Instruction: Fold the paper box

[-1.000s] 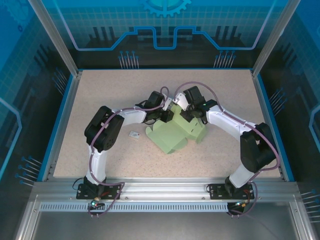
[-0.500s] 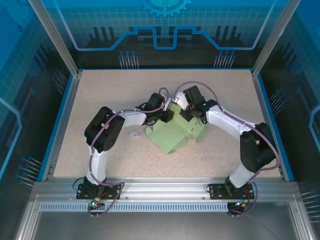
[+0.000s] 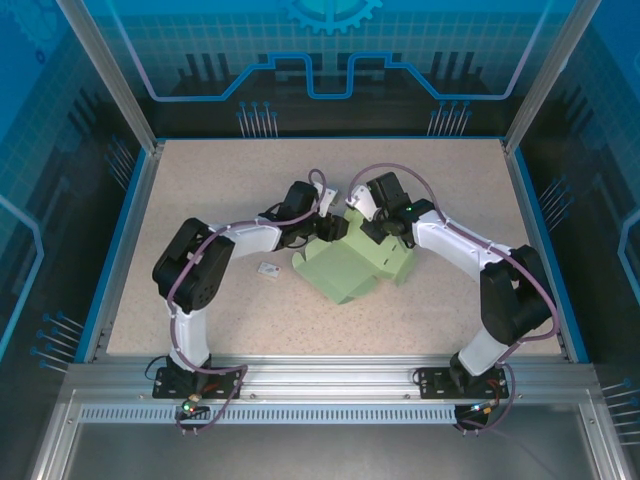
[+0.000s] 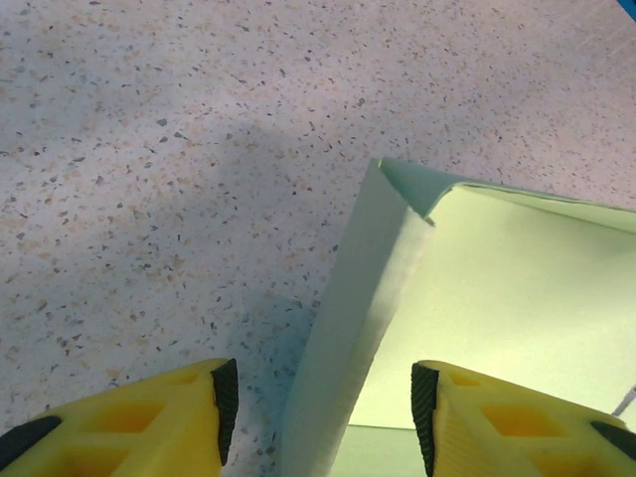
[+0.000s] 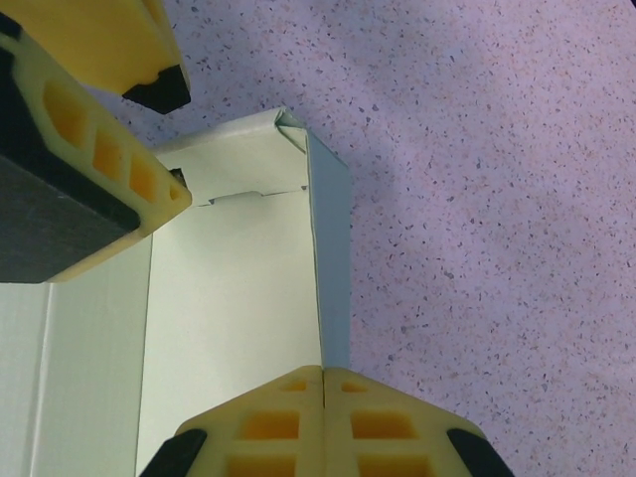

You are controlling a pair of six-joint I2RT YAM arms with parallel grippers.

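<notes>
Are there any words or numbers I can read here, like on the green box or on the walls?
No text can be read anywhere.
paper box: plain green card with no print, even close up in both wrist views.
small white tag: too small to tell whether anything is written on it.
back wall: blue gear and line pattern, no letters or numbers.

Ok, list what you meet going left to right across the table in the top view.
Tag → left gripper → right gripper. The box stretches across both grippers' places, so it is left out.
</notes>
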